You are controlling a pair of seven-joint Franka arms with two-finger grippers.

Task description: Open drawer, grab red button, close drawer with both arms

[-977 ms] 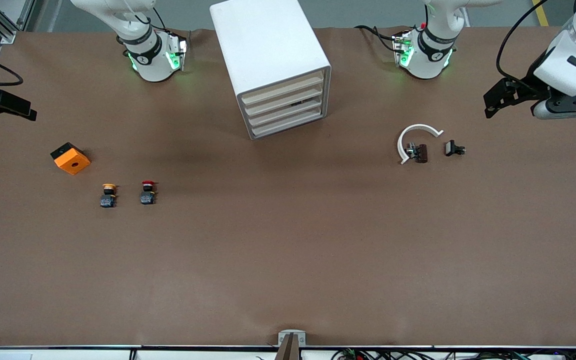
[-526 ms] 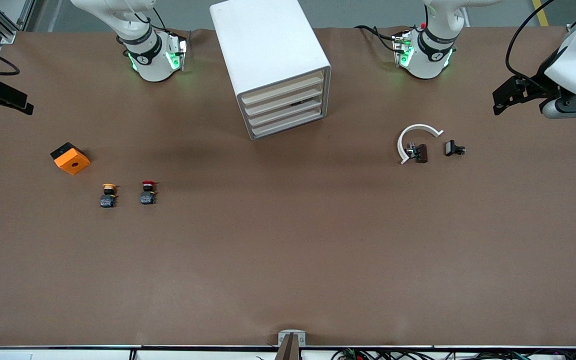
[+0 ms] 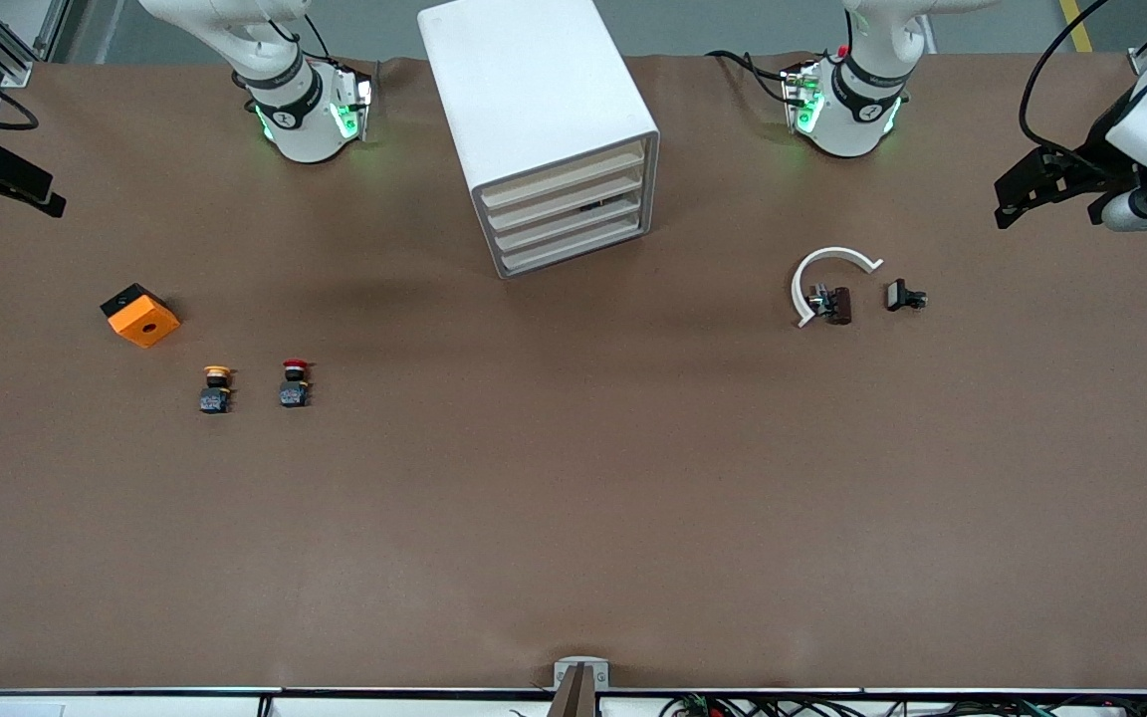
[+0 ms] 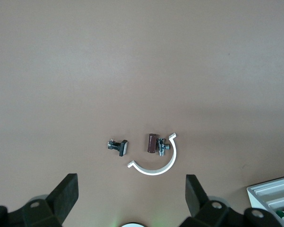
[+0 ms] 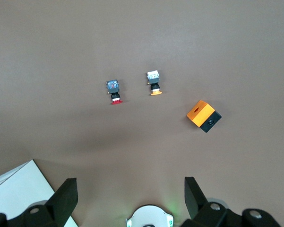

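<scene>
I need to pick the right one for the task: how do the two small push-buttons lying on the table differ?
The red-capped button has a red mushroom cap; the yellow-orange-capped button has a yellow-orange one. The red-capped button lies closer to the drawer cabinet, while the yellow-orange-capped button lies closer to the orange box, toward the right arm's end of the table. Both share the same shape, a dark body, and a lying pose with caps pointing away from the front camera.

A robotics lab: two bench-mounted arms (image 3: 295, 110), cabling, aluminium framing.

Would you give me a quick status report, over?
Left gripper and right gripper open, high at the table ends. Red button untouched. Drawer unit shut.
</scene>
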